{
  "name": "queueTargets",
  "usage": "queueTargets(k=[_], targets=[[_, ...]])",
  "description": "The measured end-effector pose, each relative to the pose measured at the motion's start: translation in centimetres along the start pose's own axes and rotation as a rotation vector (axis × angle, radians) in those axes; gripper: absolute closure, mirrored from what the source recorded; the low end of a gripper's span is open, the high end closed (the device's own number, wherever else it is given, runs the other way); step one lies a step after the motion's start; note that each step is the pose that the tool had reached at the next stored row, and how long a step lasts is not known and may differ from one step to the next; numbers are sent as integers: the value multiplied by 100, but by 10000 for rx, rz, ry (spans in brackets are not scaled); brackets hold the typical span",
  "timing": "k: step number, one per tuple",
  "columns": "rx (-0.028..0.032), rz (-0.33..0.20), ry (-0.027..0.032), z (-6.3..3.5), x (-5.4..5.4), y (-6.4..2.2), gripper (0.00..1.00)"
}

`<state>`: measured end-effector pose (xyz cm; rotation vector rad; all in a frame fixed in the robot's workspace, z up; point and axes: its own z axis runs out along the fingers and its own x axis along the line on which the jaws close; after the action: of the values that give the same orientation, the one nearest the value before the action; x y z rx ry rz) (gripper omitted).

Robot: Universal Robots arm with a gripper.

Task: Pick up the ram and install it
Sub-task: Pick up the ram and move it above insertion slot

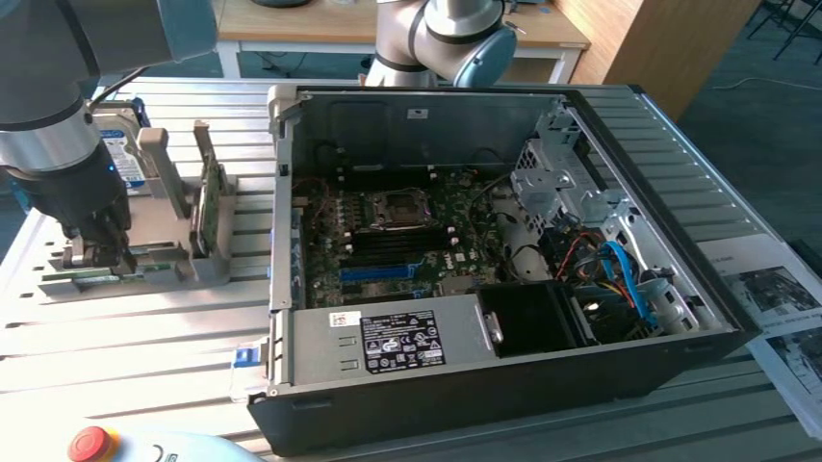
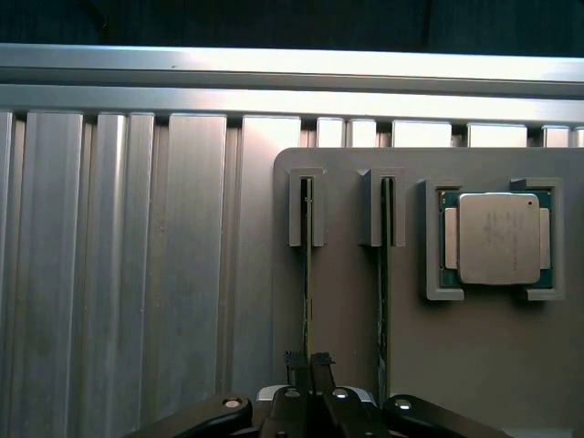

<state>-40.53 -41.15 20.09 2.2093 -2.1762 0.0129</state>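
Note:
The ram (image 2: 307, 274) is a thin green stick standing on edge in a slot of the grey holder (image 2: 347, 301). A second stick (image 2: 386, 274) stands in the slot beside it. My gripper (image 2: 308, 362) is down over the first stick, and its two dark fingertips (image 2: 294, 361) are pressed against either side of it. In the exterior view, my gripper (image 1: 96, 252) is lowered onto the holder (image 1: 180, 265) at the exterior view's left, beside the open computer case (image 1: 514, 318). The blue memory slots (image 1: 379, 272) lie on the motherboard inside the case.
A processor chip (image 2: 497, 237) sits in a square pocket of the holder. A silver hard drive with a blue label (image 1: 118, 144) and upright grey brackets (image 1: 206, 192) stand behind my gripper. A red stop button (image 1: 92, 443) is at the front. Papers (image 1: 783, 298) lie to the case's right.

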Motion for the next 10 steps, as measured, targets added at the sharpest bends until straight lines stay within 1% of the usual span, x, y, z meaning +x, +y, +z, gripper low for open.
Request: queueTargets(k=[4,10], targets=[[0,0,0,-25,1,0,88],[0,1,0,-109,3,2,88]])
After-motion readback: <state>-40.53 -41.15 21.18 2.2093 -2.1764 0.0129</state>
